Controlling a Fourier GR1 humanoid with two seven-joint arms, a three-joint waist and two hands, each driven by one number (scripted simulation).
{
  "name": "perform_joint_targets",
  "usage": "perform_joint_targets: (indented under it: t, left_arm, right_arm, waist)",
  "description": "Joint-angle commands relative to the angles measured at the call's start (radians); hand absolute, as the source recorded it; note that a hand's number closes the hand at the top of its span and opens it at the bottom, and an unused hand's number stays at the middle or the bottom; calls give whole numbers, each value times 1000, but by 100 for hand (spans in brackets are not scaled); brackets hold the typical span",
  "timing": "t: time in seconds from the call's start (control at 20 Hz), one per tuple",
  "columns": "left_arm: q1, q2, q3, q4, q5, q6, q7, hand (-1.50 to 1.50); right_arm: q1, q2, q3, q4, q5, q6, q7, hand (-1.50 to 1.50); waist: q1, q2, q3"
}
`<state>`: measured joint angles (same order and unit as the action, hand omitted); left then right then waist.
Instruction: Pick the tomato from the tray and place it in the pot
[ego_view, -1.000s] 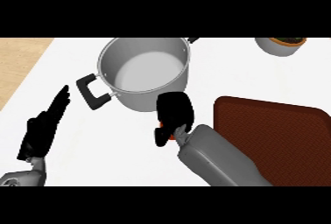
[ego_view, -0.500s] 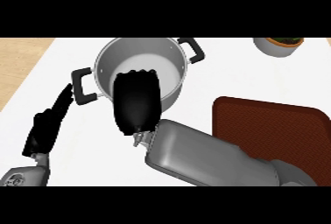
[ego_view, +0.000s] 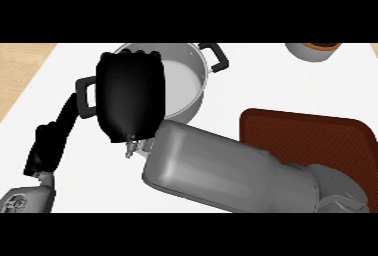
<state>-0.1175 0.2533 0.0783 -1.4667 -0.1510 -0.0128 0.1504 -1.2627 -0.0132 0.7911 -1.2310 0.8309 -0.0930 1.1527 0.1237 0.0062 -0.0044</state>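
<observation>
Two hands, one grey pot (ego_view: 198, 95) and one brown tray (ego_view: 310, 140) on a white tabletop (ego_view: 258, 80).
Right hand (ego_view: 131, 100) hangs back-up over the pot's left side, hiding part of its pale inside; whether it grips anything cannot be told. The tomato is out of sight, so its place and look cannot be told. Left hand (ego_view: 50, 145) rests at the left, fingers straight. A container (ego_view: 314, 51) at top right holds something dark.

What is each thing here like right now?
pot: upright, no lid, nothing to see in the part that shows.
tray: flat on the counter, visible part bare.
tomato: not in sight.
right hand: over the pot, its back to the view; what it holds is hidden.
left hand: open, resting at the left.
container: upright, something dark inside.
</observation>
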Motion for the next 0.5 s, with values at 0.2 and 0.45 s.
perform_joint_targets:
  t: [0.2, 0.45]
  left_arm:
    - [10, 14, 41, 10, 29, -7, -11, 0]
    - [4, -7, 18, -34, -13, 37, 30, 0]
  right_arm:
    - [-99, 13, -13, 131, -44, -220, 142, 150]
    - [-119, 13, -56, 307, -83, -310, -12, 150]
  waist:
    - [-25, 5, 0]
    - [-43, 8, 2]
